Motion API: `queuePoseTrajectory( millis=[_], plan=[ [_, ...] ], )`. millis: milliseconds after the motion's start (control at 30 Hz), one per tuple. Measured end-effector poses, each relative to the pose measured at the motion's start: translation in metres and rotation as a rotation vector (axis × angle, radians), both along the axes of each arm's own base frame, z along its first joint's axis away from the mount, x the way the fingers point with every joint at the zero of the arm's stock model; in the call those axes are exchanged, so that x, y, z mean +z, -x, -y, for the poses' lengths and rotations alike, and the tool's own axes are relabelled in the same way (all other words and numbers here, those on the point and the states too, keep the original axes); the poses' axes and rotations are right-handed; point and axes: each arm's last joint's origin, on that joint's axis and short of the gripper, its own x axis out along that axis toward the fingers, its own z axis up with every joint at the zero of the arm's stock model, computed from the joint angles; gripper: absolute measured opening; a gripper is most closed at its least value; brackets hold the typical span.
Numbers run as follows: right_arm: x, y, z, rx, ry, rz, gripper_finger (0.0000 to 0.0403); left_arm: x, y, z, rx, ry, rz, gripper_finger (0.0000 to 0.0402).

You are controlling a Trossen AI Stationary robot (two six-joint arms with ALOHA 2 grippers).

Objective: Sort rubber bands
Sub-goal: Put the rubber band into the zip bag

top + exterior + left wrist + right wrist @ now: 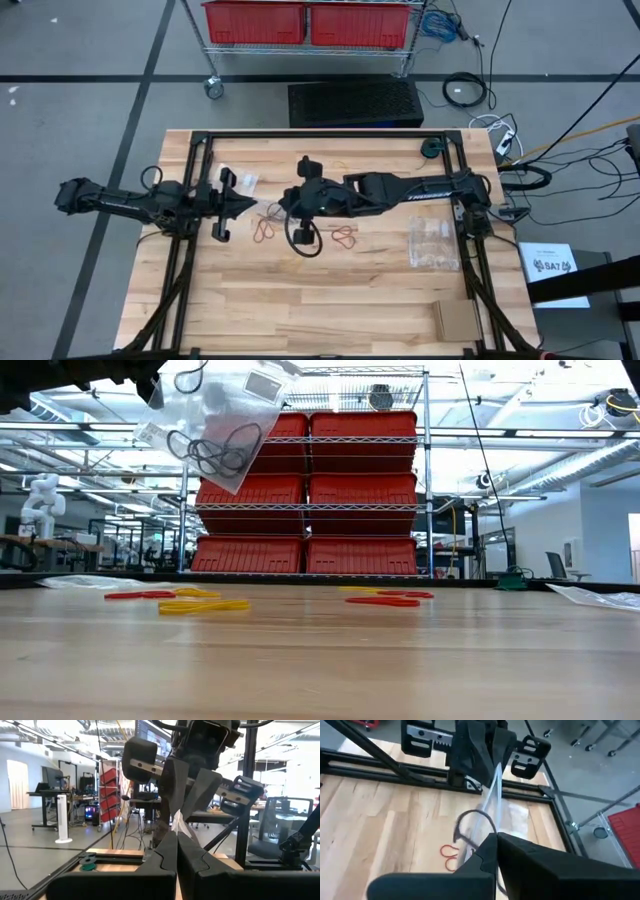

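A clear plastic bag (222, 415) with black rubber bands (215, 455) inside hangs high above the table between my two grippers. My left gripper (250, 207) and my right gripper (283, 207) meet tip to tip over the table's left middle, both shut on the bag. Red rubber bands (140, 595) and yellow ones (200, 603) lie loose on the wood below, with more red ones (345, 236) to the right. My left gripper pinches one edge of the bag (180, 822) between its two shut fingers, coming about level from the table's left. The bag is lifted clear of the table. My right gripper pinches the bag's film (489, 827) between its two fingers, slanting down from the table's right. The film runs edge-on from these fingers to the left gripper's fingers (487, 755). The black bands (470, 820) hang in the bag beside the hold.
Another clear bag (435, 243) lies near the right rail, and a small bag or label (247, 183) lies by the left gripper. A cardboard piece (455, 318) sits at the near right. A green tape roll (431, 148) is at the far right corner.
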Motion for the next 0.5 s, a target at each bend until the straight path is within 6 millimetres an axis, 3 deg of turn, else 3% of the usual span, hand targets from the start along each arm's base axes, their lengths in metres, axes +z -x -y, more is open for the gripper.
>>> queuePoseTrajectory(
  millis=[300,500],
  plan=[
    [-0.018,-0.009,-0.002,0.040,-0.035,-0.067,0.0000,0.000,0.000,0.000,0.001,0.001,0.001,0.0000],
    [-0.010,-0.006,-0.003,0.058,0.006,-0.036,0.0000,0.000,0.000,0.000,0.003,0.001,0.000,0.0000]
  ],
)
